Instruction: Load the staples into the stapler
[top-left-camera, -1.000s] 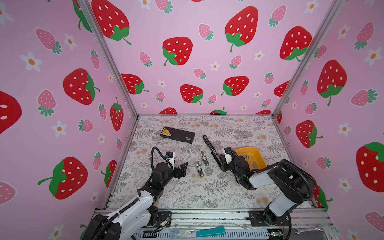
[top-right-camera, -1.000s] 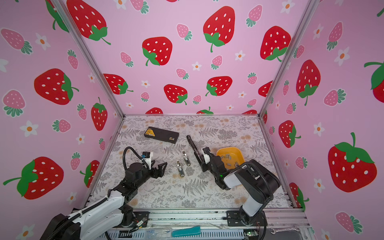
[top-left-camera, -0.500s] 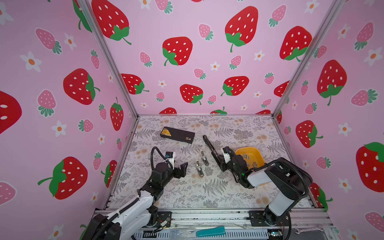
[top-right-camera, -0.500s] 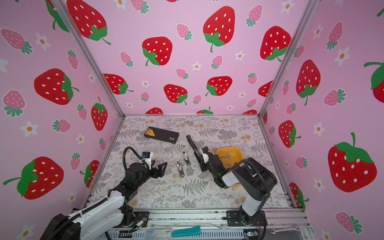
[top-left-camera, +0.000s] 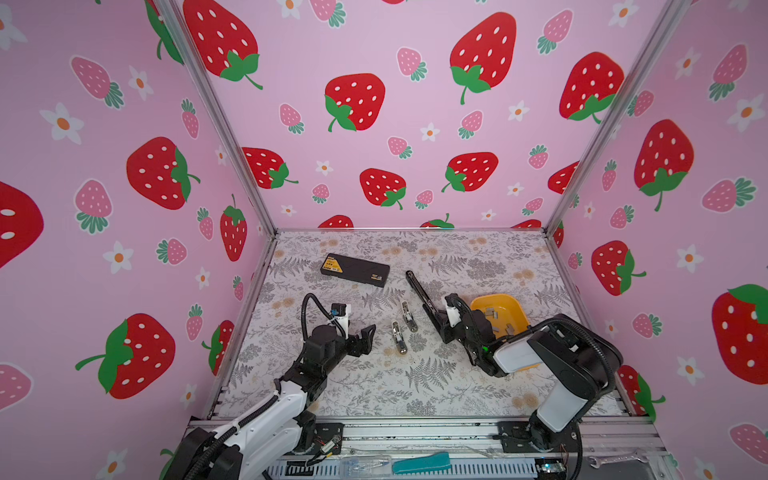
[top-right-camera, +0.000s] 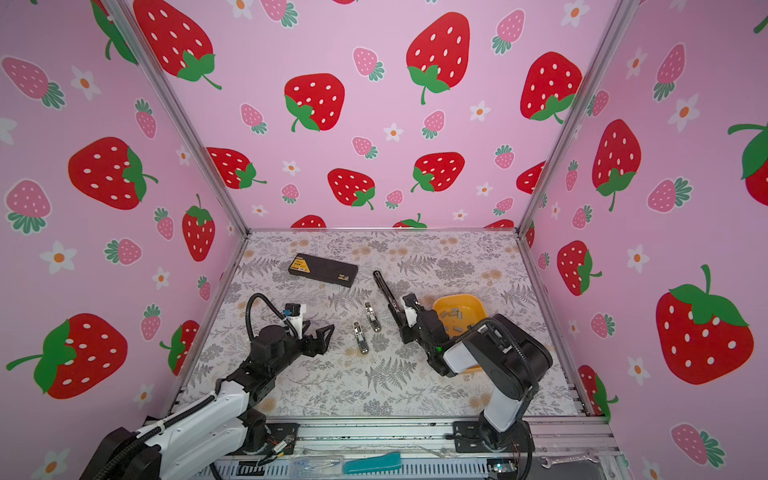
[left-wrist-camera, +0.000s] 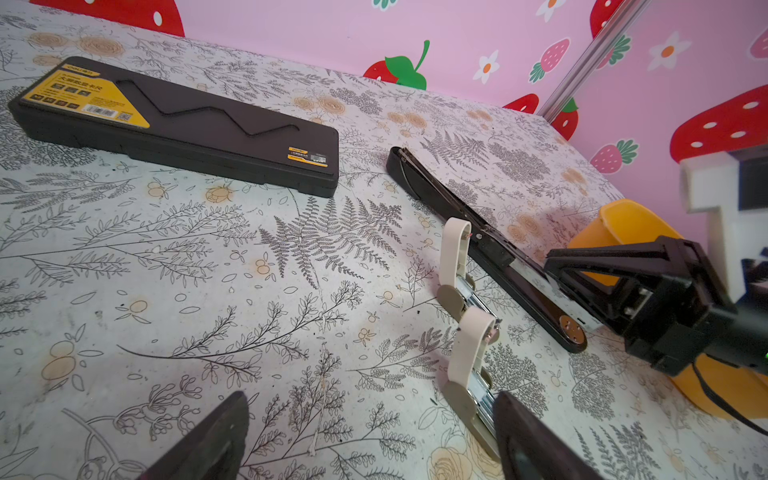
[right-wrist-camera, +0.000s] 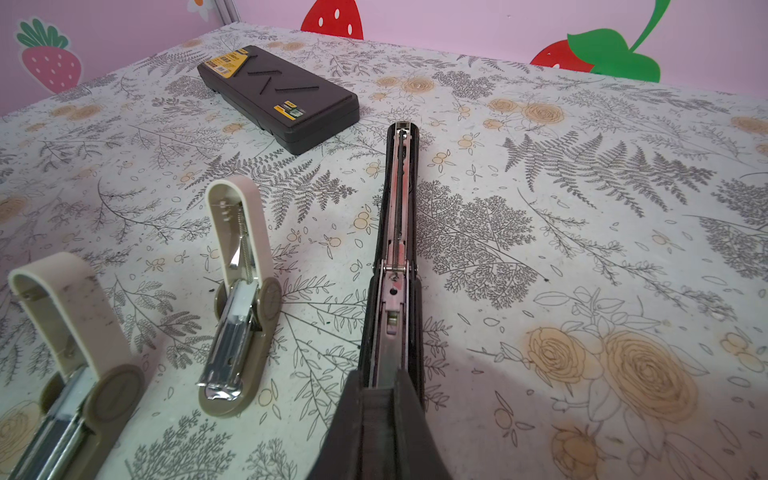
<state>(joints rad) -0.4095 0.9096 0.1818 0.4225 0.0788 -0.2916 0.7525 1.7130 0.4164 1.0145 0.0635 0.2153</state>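
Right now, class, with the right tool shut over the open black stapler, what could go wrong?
The black stapler lies loose under the shut right tool; a push could slide it, since the open left tool steadies nothing. The two small staplers lie close beside it and could be knocked. The right arm reaches across the yellow tray; it might tip the staples.

— What lay ahead of your right gripper (right-wrist-camera: 376, 388)?
— A black stapler (right-wrist-camera: 395, 232): matt plastic around a shiny steel channel. Beside it was a beige stapler (right-wrist-camera: 239, 291), smooth matt plastic over bright metal.
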